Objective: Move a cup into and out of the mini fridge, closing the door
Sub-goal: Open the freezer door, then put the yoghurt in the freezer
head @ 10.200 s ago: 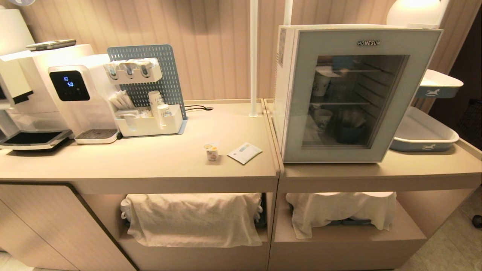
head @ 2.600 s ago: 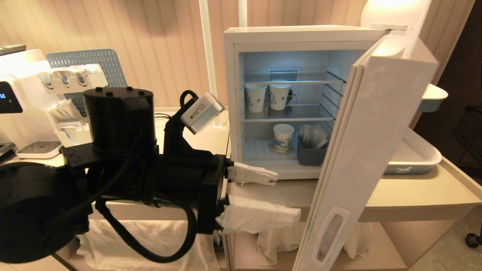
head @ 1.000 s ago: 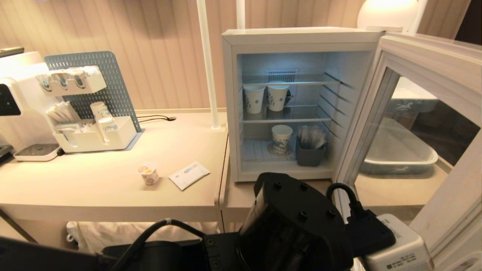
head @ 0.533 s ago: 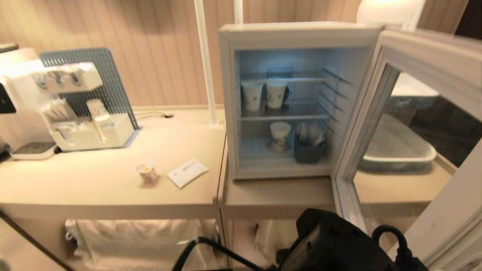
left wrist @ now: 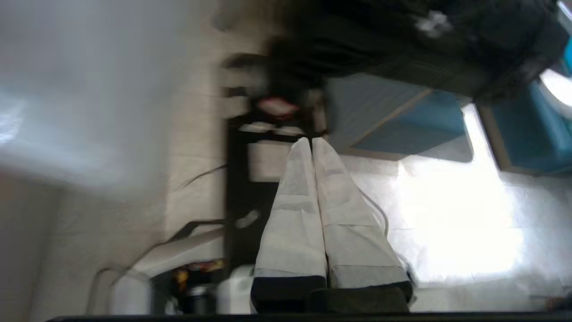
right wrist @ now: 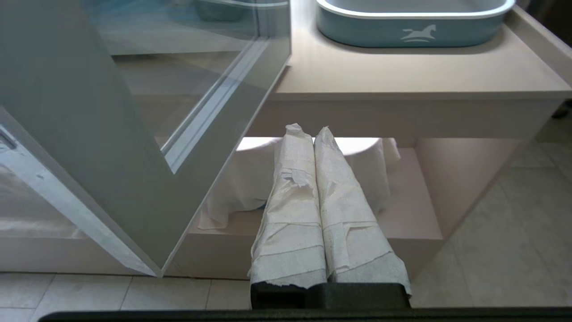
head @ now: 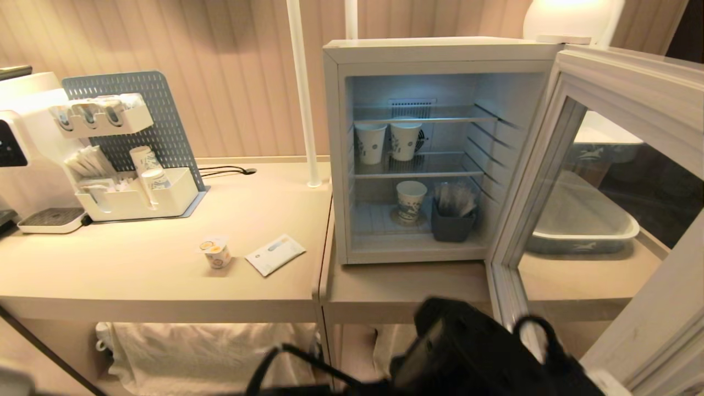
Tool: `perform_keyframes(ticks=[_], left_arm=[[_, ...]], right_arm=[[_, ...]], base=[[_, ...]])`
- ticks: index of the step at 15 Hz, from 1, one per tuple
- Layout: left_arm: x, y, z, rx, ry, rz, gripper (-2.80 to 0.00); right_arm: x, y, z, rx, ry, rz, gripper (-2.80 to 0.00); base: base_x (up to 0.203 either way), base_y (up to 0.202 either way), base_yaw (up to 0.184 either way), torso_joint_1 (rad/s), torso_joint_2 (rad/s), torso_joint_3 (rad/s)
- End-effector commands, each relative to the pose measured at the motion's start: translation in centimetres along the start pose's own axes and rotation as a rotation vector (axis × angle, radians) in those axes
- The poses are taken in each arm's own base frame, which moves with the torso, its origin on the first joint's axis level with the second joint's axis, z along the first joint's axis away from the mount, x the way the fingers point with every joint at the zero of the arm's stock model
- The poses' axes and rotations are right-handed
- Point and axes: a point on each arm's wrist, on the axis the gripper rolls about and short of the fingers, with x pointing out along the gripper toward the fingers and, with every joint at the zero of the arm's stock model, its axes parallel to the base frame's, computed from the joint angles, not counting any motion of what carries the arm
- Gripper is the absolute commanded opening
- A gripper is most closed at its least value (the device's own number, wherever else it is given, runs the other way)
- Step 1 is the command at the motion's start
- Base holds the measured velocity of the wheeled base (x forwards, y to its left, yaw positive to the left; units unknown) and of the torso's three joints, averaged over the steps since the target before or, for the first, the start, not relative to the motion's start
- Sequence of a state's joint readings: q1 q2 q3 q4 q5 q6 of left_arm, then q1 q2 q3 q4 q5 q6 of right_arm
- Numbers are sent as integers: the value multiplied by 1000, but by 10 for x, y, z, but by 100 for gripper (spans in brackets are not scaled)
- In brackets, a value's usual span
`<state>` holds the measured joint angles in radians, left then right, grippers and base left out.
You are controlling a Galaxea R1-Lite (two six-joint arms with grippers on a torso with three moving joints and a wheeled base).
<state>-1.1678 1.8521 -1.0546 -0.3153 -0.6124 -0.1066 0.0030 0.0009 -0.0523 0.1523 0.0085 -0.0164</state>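
Both grippers are clenched empty: left gripper [left wrist: 311, 142], right gripper [right wrist: 306, 130] below the open door [right wrist: 89, 147]. Only the head view shows the cup [head: 216, 254], on the surface left of the mini fridge [head: 335, 165], well apart from either.

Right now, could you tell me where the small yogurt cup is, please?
In the head view, the cup stands on the counter left of the open mini fridge, beside a flat paper packet, not yet inside.

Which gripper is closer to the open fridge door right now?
Right. The right gripper hangs low beside the door, near its lower edge. The left gripper points away toward the floor, door blurred in its view.
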Motion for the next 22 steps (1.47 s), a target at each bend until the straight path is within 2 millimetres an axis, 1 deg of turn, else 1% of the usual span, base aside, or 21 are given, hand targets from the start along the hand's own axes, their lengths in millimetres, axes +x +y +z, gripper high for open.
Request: perform_keyframes(ticks=[1,2,4,5,6,7,8,9,12,13,14,15,17,19,20,22], left_arm=[[-39,14,22,-14,-110,78,-280],[-59,20,37,-47,-181,122,-280],[-102,34,74,-126,-355,228,-280],[-124,41,87,-178,-439,291,-280],[-142,48,94,-214,-497,354,-280],[-158,52,96,-247,-544,439,-280],[-168,51,93,-285,-564,533,-280],[-173,50,90,-325,-571,646,-280],[-191,44,79,-423,-624,1092,-280],[-199,38,74,-441,-646,1243,-280],[-210,24,70,-446,-672,1348,-280],[-221,8,65,-449,-695,1411,-280],[-247,-25,51,-441,-744,1472,-280],[-268,-60,30,-416,-768,1516,-280],[-280,-78,16,-407,-788,1559,-280],[-302,-99,-11,-417,-803,1722,-280]], right_arm=[[0,0,0,0,2,1,-280],[0,0,0,0,2,1,-280],[0,0,0,0,2,1,-280],[0,0,0,0,2,1,-280],[0,0,0,0,2,0,-280],[0,0,0,0,2,0,-280],[0,0,0,0,2,0,-280],[0,0,0,0,2,0,-280],[0,0,0,1,0,1,-280],[0,0,0,1,1,1,-280],[0,0,0,1,0,1,-280],[0,0,0,1,0,1,-280],[0,0,0,1,1,1,-280],[0,0,0,0,0,1,-280],[0,0,0,0,0,1,-280],[0,0,0,0,1,1,-280]], base=[[0,0,0,0,0,0],[0,0,0,0,0,0],[0,0,0,0,0,0],[0,0,0,0,0,0],[0,0,0,0,0,0],[0,0,0,0,0,0],[0,0,0,0,0,0],[0,0,0,0,0,0],[0,0,0,0,0,0],[0,0,0,0,0,0],[0,0,0,0,0,0],[0,0,0,0,0,0],[0,0,0,0,0,0],[0,0,0,0,0,0],[0,0,0,0,0,0],[0,0,0,0,0,0]])
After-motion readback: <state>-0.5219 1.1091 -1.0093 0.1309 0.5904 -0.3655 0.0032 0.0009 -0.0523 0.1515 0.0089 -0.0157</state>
